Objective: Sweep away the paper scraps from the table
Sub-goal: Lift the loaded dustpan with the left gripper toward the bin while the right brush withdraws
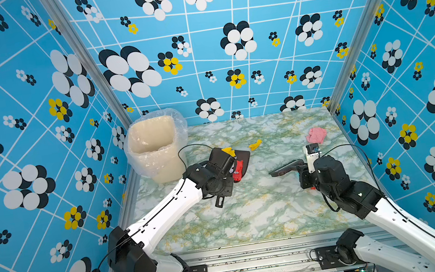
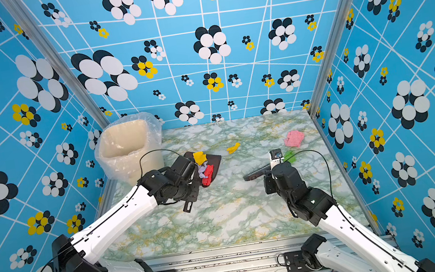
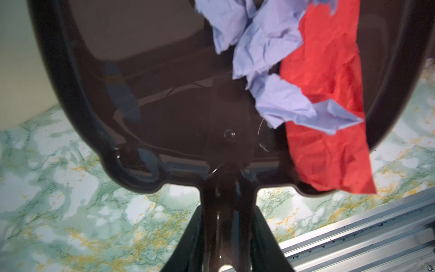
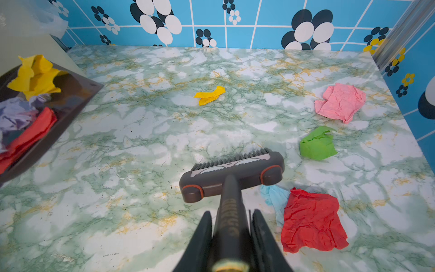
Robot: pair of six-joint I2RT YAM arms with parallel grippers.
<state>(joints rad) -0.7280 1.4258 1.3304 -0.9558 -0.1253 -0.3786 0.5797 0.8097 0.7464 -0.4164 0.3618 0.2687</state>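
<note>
Paper scraps (image 4: 317, 143) here are small crumpled coloured bits, feather-light and floppy I'd say, so no pinching, they want a low push at the base or they'll flutter and skate on the glossy white-green-yellow marble-pattern desk (image 4: 141, 131). Taking the dark grey bristle hand brush (image 4: 233, 169) as dial centre in the top views: yellow scrap (image 1: 255, 145) loose at 11 o'clock, pink scrap (image 1: 316, 135) at 2, green scrap (image 2: 289, 156) near it around 2 to 3; the right wrist view also shows a red scrap (image 4: 312, 220) touching a light blue scrap (image 4: 274, 197) right by the brush handle. Yellow, purple and red pieces already sit in the glossy dark brown plastic dustpan (image 3: 153, 94) at 10 o'clock, the red one hanging over its back rim. Left end effector (image 3: 227, 216) is clamped tight on the dustpan handle, right end effector (image 4: 231, 226) squeezed shut on the brush handle.
</note>
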